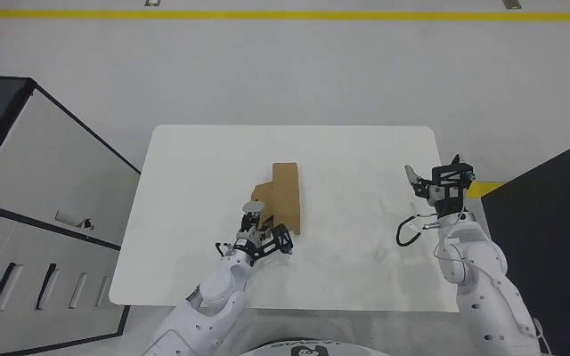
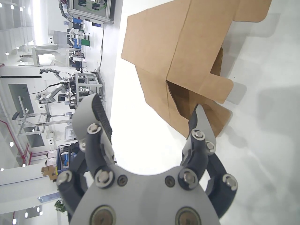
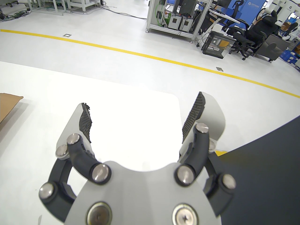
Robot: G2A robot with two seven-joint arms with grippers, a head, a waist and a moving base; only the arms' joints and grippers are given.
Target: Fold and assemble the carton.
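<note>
A brown cardboard carton [image 1: 285,196] lies mostly flat at the middle of the white table [image 1: 356,160], with loose flaps at its left side. In the left wrist view the carton [image 2: 187,47] is partly raised, its end flaps spread and a dark hollow showing. My left gripper [image 1: 265,224] sits at the carton's near end, open [image 2: 147,108], one finger [image 2: 199,120] at a lower flap and nothing clamped. My right gripper [image 1: 427,181] hovers open [image 3: 143,108] by the table's right edge, well away from the carton [image 3: 7,105].
A grey cabinet [image 1: 53,160] stands left of the table and a dark panel [image 1: 534,214] to its right. A yellow floor line [image 1: 285,14] runs behind. The table's right half is bare.
</note>
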